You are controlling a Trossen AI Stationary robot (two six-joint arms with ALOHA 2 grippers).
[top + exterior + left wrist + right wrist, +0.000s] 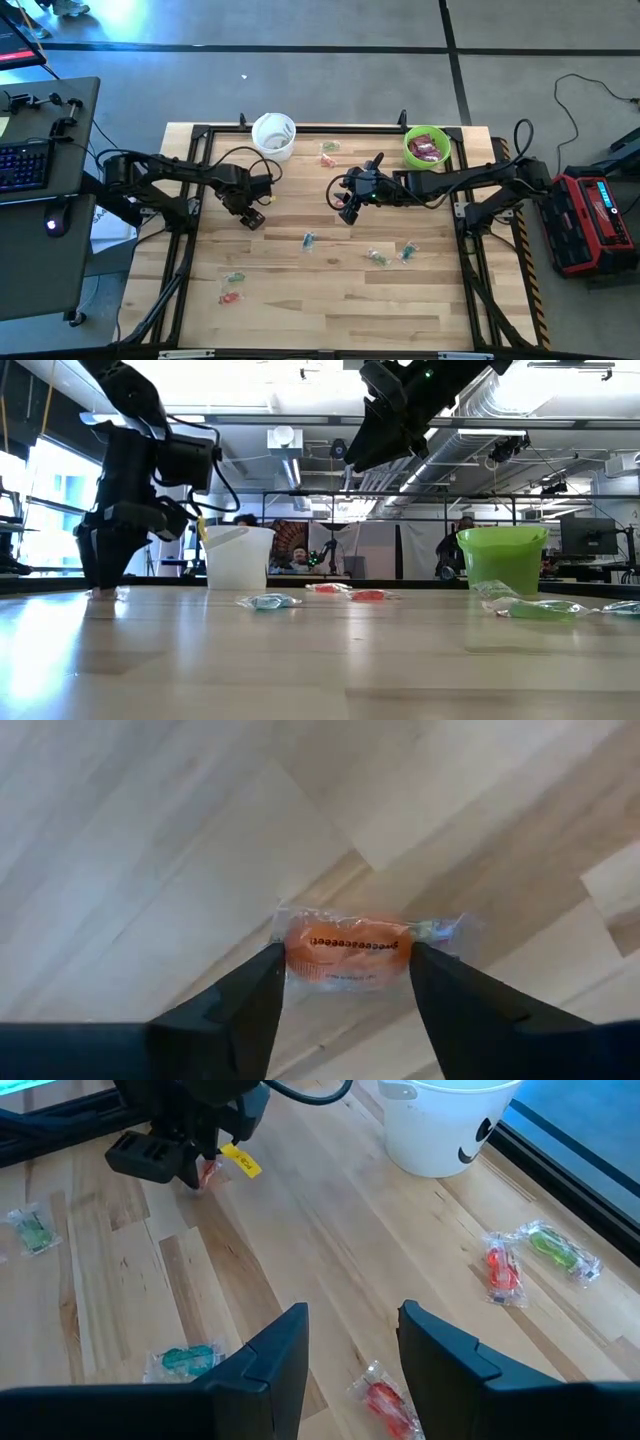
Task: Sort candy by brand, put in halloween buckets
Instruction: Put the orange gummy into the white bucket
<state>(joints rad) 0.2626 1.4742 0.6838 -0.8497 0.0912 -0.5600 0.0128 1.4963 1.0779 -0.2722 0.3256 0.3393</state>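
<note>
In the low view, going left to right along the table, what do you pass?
Left tool down at the table → white bucket → bluish candy → red candies → green bucket → green candy.

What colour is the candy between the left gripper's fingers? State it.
Orange-red, in a clear wrapper; the left wrist view shows it best.

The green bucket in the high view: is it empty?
No, the green bucket holds a magenta packet inside it, seen from above.
</note>
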